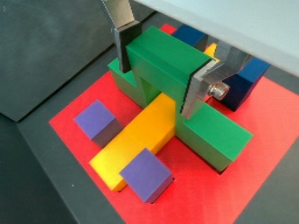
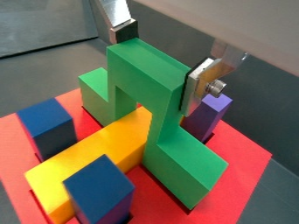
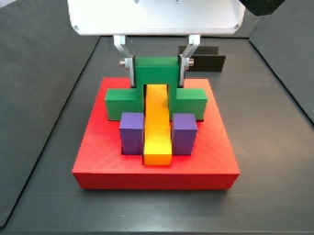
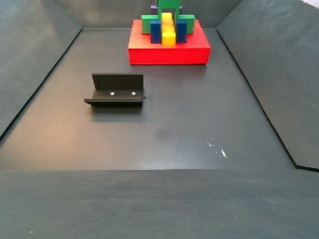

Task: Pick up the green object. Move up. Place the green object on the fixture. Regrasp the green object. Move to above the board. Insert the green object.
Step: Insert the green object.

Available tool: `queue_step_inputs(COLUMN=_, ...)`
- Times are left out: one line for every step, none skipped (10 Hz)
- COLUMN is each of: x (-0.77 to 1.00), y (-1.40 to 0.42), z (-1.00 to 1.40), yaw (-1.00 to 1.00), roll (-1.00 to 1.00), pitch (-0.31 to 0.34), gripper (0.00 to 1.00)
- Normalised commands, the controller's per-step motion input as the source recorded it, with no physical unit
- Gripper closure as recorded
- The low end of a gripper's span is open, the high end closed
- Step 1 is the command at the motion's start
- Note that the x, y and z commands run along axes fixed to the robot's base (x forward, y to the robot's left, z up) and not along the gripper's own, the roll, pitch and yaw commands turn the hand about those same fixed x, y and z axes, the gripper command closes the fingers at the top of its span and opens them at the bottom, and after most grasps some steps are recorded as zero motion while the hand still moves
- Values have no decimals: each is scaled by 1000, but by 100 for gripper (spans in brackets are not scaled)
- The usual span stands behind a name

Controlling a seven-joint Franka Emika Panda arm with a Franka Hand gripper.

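The green object (image 1: 163, 61) sits on the red board (image 1: 68, 121), its taller central block bridging the yellow bar (image 1: 140, 136) and its two lower arms down on either side. It shows in both wrist views (image 2: 140, 74) and both side views (image 3: 157, 72) (image 4: 169, 9). My gripper (image 1: 158, 85) hangs over the board with one finger (image 1: 124, 48) on each side of the central block, pads against its faces. The gripper also shows in a wrist view (image 2: 158, 63) and a side view (image 3: 159, 64). The fixture (image 4: 116, 91) stands apart on the dark floor, bare.
Blue cubes (image 2: 47, 122) (image 2: 100, 184) and purple cubes (image 1: 96, 121) (image 1: 146, 173) stand on the board close around the green object. The board (image 4: 169, 54) lies at the far end of a walled dark tray. The fixture also shows behind the board (image 3: 211, 62).
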Motion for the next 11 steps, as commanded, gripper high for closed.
queue_step_inputs(x=-6, y=-100, z=0, yaw=0, roll=0, pitch=0, gripper=100)
queue_step_inputs(x=0, y=0, z=0, yaw=0, roll=37, pitch=0, gripper=100)
queue_step_inputs(x=0, y=0, z=0, yaw=0, roll=71, pitch=0, gripper=100)
queue_step_inputs(x=0, y=17, z=0, yaw=-11, roll=73, pitch=0, gripper=100)
queue_step_inputs(x=0, y=60, z=0, yaw=-17, roll=71, pitch=0, gripper=100)
queue_step_inputs(x=0, y=57, z=0, yaw=-17, roll=71, pitch=0, gripper=100)
queue_step_inputs(x=0, y=23, z=0, yaw=-14, roll=77, pitch=0, gripper=100)
queue_step_inputs(x=0, y=69, z=0, yaw=-17, roll=51, pitch=0, gripper=100)
queue_step_inputs(x=0, y=17, z=0, yaw=-6, roll=26, pitch=0, gripper=100)
queue_step_inputs(x=0, y=0, z=0, yaw=0, roll=67, pitch=0, gripper=100)
queue_step_inputs(x=0, y=0, z=54, yaw=0, roll=154, pitch=14, gripper=100)
